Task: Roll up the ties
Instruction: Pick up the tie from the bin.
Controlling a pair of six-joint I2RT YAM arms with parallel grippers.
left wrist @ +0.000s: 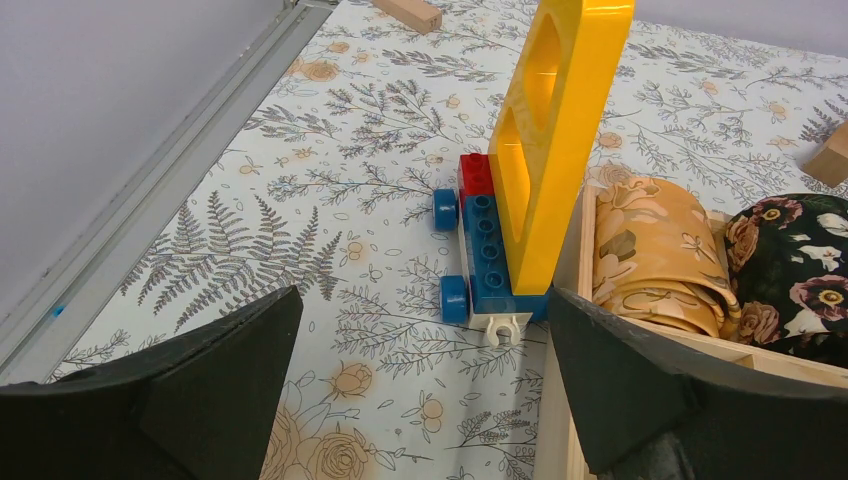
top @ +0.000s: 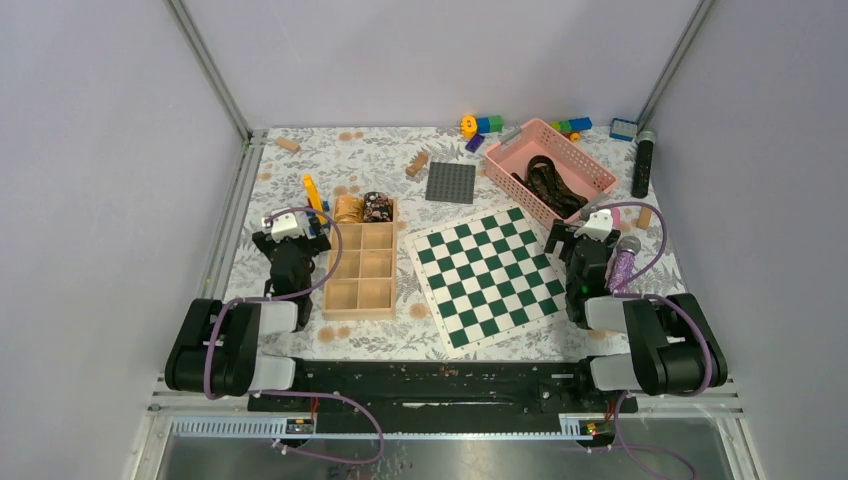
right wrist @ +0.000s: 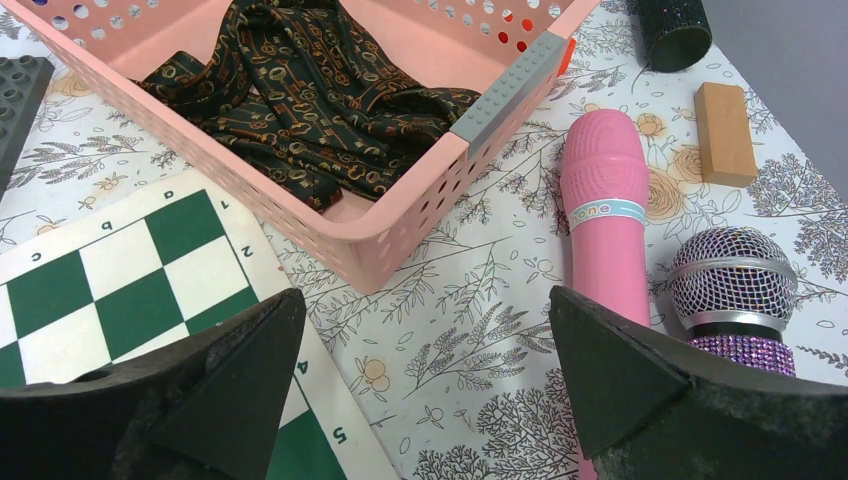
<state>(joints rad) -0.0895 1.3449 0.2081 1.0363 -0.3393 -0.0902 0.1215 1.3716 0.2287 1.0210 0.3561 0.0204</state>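
Bright, even, diffuse light fills every view. Shadows on the tabletop [top: 300,170] are faint and short. Both wrist views are sharp up close.

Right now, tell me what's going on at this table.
Two robot arms are working on rolling ties. The left pincer and the right pincer are both open and hold nothing. A golden tie and a dark flowered tie, both rolled, sit in the back compartments of the wooden box. A dark patterned tie lies unrolled in the pink basket, just ahead of the right pincer.
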